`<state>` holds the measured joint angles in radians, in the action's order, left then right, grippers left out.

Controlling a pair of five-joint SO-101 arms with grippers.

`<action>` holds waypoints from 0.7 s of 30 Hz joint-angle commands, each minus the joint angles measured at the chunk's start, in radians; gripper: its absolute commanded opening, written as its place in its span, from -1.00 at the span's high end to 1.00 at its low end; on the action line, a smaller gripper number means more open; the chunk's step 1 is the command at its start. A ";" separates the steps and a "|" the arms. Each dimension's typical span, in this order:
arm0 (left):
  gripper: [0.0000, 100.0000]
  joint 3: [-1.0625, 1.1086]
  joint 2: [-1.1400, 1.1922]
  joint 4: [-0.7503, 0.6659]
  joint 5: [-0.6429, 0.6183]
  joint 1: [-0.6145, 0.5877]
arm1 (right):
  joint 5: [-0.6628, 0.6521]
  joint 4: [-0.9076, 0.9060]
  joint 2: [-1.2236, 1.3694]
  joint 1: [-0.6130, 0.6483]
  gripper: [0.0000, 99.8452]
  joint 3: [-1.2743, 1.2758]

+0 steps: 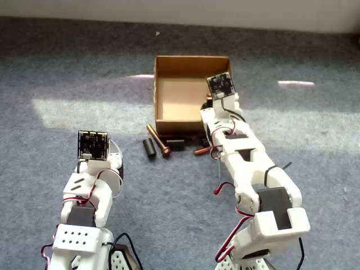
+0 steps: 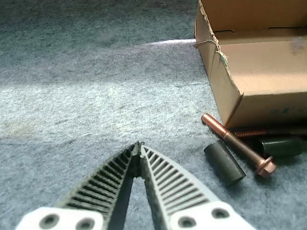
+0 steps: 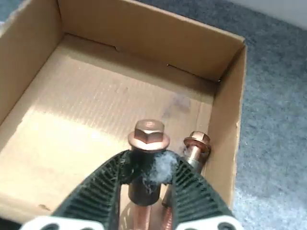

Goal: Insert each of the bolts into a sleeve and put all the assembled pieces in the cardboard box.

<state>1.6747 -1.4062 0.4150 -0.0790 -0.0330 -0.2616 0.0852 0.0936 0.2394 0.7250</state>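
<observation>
Right fingers [image 3: 98,191] around partly hidden bolt [image 3: 149,136]

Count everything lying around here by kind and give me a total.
Bolts: 5, one near the box front, one close behind it, one held by the right gripper, one beside that, one on the carpet in front of the box's right part
Loose sleeves: 3
Cardboard box: 1
Total: 9

Indoor robotics work area; the kind of room cannot be told. A left arm [image 1: 90,197] and right arm [image 1: 253,169] with exposed red wiring [image 1: 218,189] stand on a grey carpet-like covering [image 1: 56,73], a sunlight patch [image 1: 62,112] across it, pale wall [image 1: 225,11] behind.
</observation>
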 commanded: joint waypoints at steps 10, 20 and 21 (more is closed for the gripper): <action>0.99 0.031 0.001 0.005 0.015 0.015 | 0.008 -0.071 -0.024 -0.024 0.71 -0.031; 0.99 0.031 0.001 0.005 0.015 0.016 | 0.009 -0.460 -0.343 -0.018 0.71 -0.071; 0.99 0.031 0.001 0.005 0.015 0.016 | 0.009 -0.512 -0.386 -0.016 0.71 -0.070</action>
<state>1.6747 -1.4062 0.4150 -0.0775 -0.0330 -0.2601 -0.2908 -0.1366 0.2332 0.6897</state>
